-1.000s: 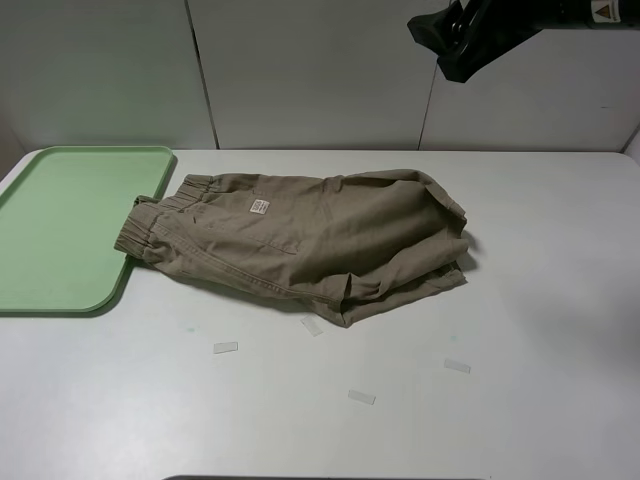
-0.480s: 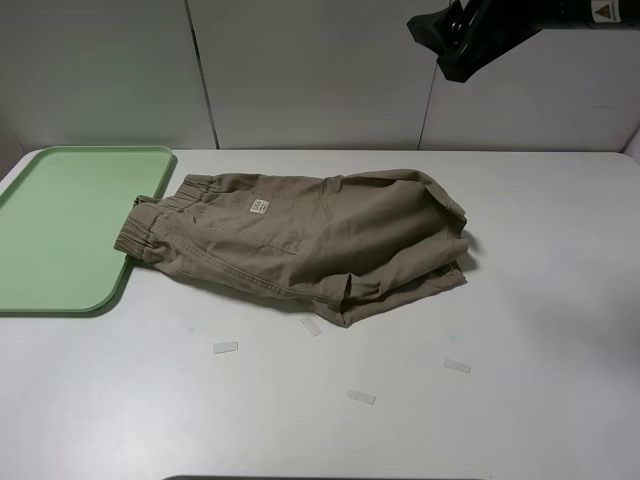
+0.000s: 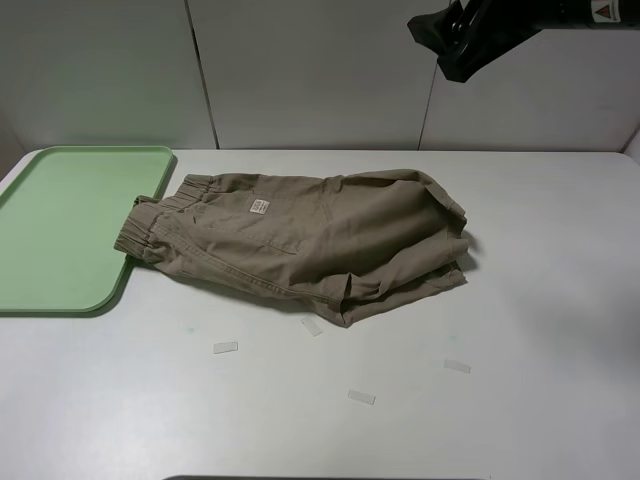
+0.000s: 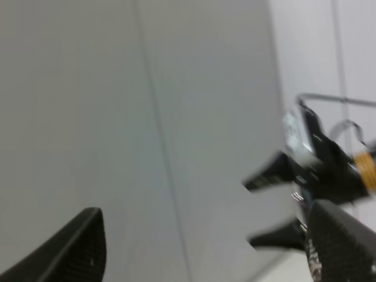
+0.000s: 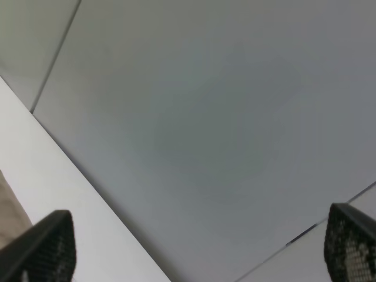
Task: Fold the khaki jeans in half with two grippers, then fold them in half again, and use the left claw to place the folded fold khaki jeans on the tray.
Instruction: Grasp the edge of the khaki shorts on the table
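Khaki jeans (image 3: 320, 235): soft woven cloth, matt, creased. Tray (image 3: 60, 230): smooth pale green plastic, faint sheen; table (image 3: 520, 400) white, smooth, matt. Right gripper (image 5: 198, 214) fingers (image 5: 53, 247): black, fine woven-look texture.

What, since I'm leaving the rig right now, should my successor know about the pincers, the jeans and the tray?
Left pincer: open, holding nothing, aimed at the wall.
Right pincer: open, holding nothing, high above the table.
Khaki jeans: lying on the table, waistband corner over the rim of the tray.
Done: seemingly one fold, with layers stacked at the hems; not certain.
Left: fold in half again, then the left pincer places them on the tray.
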Tool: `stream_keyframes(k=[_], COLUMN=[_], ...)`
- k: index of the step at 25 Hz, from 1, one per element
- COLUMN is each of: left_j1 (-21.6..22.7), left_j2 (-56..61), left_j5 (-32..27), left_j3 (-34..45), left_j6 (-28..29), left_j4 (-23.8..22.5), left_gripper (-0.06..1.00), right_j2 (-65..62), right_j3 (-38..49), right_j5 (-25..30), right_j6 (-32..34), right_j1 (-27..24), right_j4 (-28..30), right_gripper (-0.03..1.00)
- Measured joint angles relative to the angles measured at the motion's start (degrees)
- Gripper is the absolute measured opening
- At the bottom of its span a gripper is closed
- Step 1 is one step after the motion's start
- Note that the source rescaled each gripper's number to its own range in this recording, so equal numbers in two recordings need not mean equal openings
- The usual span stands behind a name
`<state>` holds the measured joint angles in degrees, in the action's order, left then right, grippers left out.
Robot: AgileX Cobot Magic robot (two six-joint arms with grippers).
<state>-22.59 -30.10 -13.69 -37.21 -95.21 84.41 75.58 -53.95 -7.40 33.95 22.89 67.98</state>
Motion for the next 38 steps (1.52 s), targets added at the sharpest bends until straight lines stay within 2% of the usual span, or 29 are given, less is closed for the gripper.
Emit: stream_keyframes(k=[2,6,8,11,15,17,19,21,24,27,31,34,38], left_j1=[0.0,0.0,0.0,0.0,0.0,0.0,0.0,0.0,0.0,0.0,0.0,0.0,0.0], left_j2=[-0.04,-0.04,-0.04,-0.04,-0.04,-0.04,-0.04,-0.04,-0.04,-0.04,0.01,0.01,0.84], left_j5=[-2.99,-9.94,-13.04,-16.17,-17.75,-17.87,-19.2,-21.78,-28.44,-34.83,-37.74,-39.54,-40.97], left_j3=[0.29,0.29,0.29,0.29,0.29,0.29,0.29,-0.09,-2.34,-5.66,-9.46,-9.98,-9.98], left_j6=[4.76,20.68,32.06,51.26,74.86,84.32,90.9,94.14,95.21,93.06,88.25,87.24,88.68], left_j4=[-6.34,-22.38,-31.02,-46.46,-67.79,-77.73,-85.35,-90.75,-94.91,-95.97,-96.54,-95.77,-90.82], left_gripper=[0.73,0.73,0.73,0.73,0.73,0.73,0.73,0.73,0.73,0.73,0.73,0.73,0.73], right_j2=[0.0,0.0,0.0,0.0,0.0,0.0,0.0,0.0,0.0,0.0,0.0,0.0,0.0], right_j3=[0.0,0.0,0.0,0.0,0.0,0.0,0.0,0.0,0.0,0.0,0.0,0.0,0.0], right_j5=[0.0,0.0,0.0,0.0,0.0,0.0,0.0,0.0,0.0,0.0,0.0,0.0,0.0], right_j6=[0.0,0.0,0.0,0.0,0.0,0.0,0.0,0.0,0.0,0.0,0.0,0.0,0.0], right_j1=[0.0,0.0,0.0,0.0,0.0,0.0,0.0,0.0,0.0,0.0,0.0,0.0,0.0], right_j4=[0.0,0.0,0.0,0.0,0.0,0.0,0.0,0.0,0.0,-0.02,-0.87,-1.78,-2.04], right_gripper=[0.92,0.92,0.92,0.92,0.92,0.92,0.92,0.92,0.92,0.92,0.92,0.92,0.92])
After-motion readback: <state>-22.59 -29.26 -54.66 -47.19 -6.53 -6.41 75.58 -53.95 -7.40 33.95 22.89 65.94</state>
